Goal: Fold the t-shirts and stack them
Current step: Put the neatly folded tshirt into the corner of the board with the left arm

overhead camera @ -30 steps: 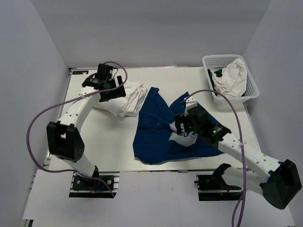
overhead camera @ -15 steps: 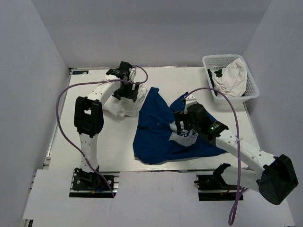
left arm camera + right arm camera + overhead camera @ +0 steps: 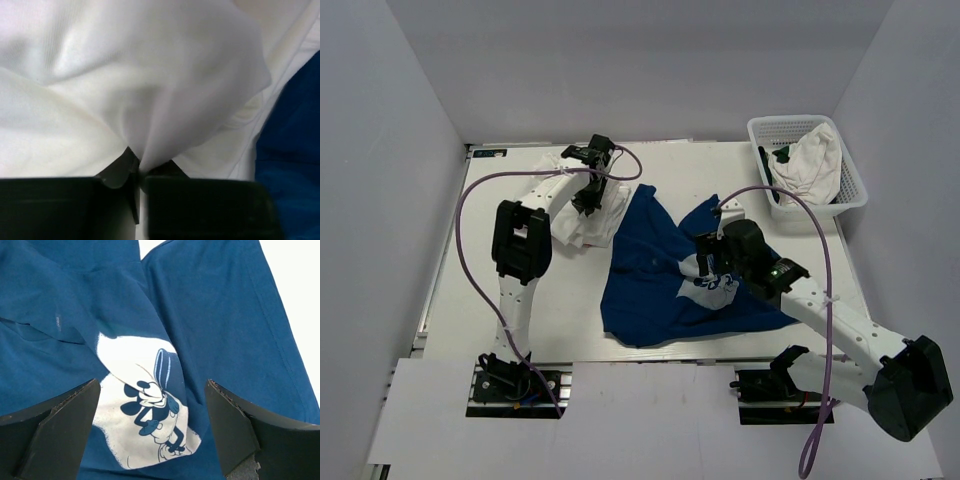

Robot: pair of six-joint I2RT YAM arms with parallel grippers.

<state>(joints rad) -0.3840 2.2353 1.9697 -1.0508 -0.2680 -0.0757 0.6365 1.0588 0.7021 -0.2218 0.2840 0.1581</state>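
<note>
A crumpled white t-shirt [image 3: 578, 222] lies at the back left of the table. My left gripper [image 3: 590, 196] is over its right side, shut on a pinched fold of that white cloth [image 3: 150, 75]; the cloth bunches into my left gripper [image 3: 137, 170] between the closed jaws. A navy t-shirt [image 3: 645, 275] is spread rumpled in the middle, its pale cartoon print [image 3: 145, 415] facing up. My right gripper [image 3: 705, 265] hovers open just above that print, and in the right wrist view my right gripper [image 3: 152, 387] has nothing between its fingers.
A white lattice basket [image 3: 851, 178] stands at the back right, holding another bundle of white cloth [image 3: 812, 160]. The navy t-shirt's edge [image 3: 295, 150] lies right beside the white one. Grey walls close in the table on three sides.
My left arm came down onto the white t-shirt, moving slightly right, and its jaws went from open to shut on a fold. The right arm barely shifted.
</note>
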